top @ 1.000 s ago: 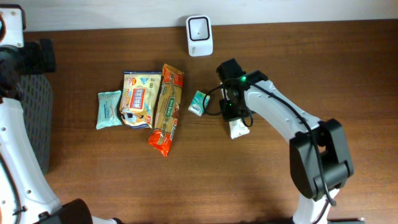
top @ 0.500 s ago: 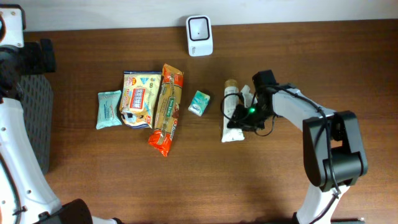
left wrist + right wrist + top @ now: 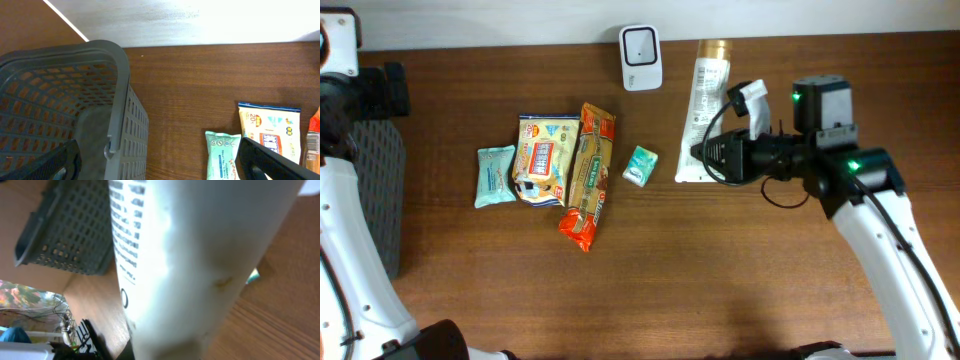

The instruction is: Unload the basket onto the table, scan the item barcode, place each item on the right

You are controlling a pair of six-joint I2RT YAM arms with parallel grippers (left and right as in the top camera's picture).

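My right gripper (image 3: 708, 158) is shut on the flat bottom end of a white tube (image 3: 705, 105) with a gold cap. The tube is lifted off the table, its cap toward the back edge, just right of the white barcode scanner (image 3: 641, 44). In the right wrist view the tube (image 3: 200, 255) fills most of the frame, with black printed text along its left side; the fingers are hidden behind it. My left gripper (image 3: 160, 167) stands open over the far left, with nothing between its fingers.
A grey mesh basket (image 3: 60, 110) sits at the left edge. A teal wipes pack (image 3: 495, 175), a snack bag (image 3: 545, 158), a long orange packet (image 3: 588, 175) and a small teal packet (image 3: 640, 166) lie mid-table.
My right gripper has closed on the tube's bottom end, lifted it and carried it toward the back beside the scanner. The right arm has risen. The left arm is still.
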